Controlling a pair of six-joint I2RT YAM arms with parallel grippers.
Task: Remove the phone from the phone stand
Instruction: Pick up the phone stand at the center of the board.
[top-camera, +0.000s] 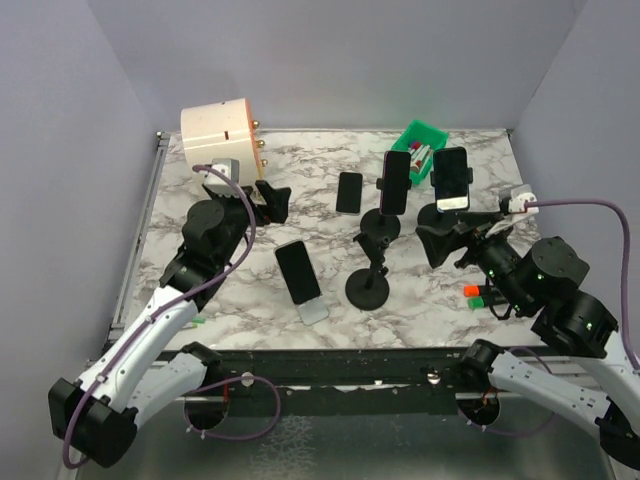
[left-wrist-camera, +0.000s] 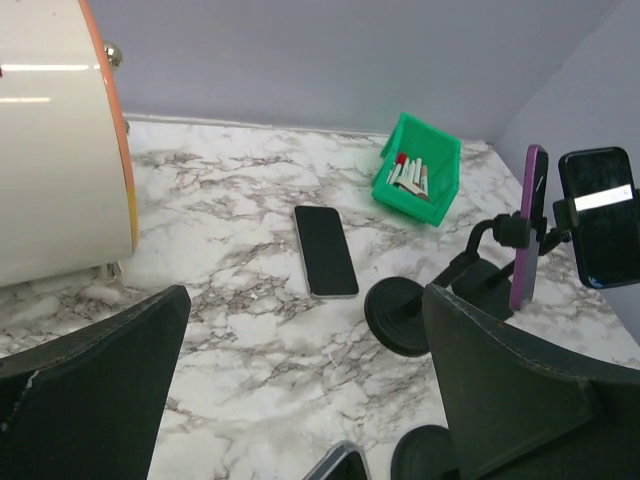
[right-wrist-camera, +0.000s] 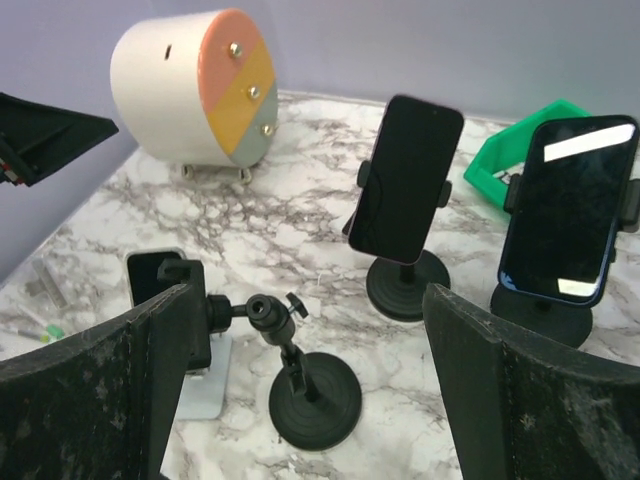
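Black glass-faced phone (right-wrist-camera: 405, 180) in the black round-based stand (right-wrist-camera: 405, 285) looks light, rigid, slippery: pinch its 2 long edges with the open right gripper (right-wrist-camera: 310, 385); left gripper (left-wrist-camera: 300, 400) open too.

White-and-black arms (top-camera: 150, 338), purple cables (top-camera: 580, 203), perhaps scuffed fingers (right-wrist-camera: 90, 400)

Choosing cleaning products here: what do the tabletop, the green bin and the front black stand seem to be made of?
Tabletop: white with grey veins and a slight sheen; marble-look, possibly laminate rather than stone.
Green bin: uniform bright colour, thin walls; likely moulded plastic.
Front black stand: matte black; plastic or coated metal, cannot tell which.
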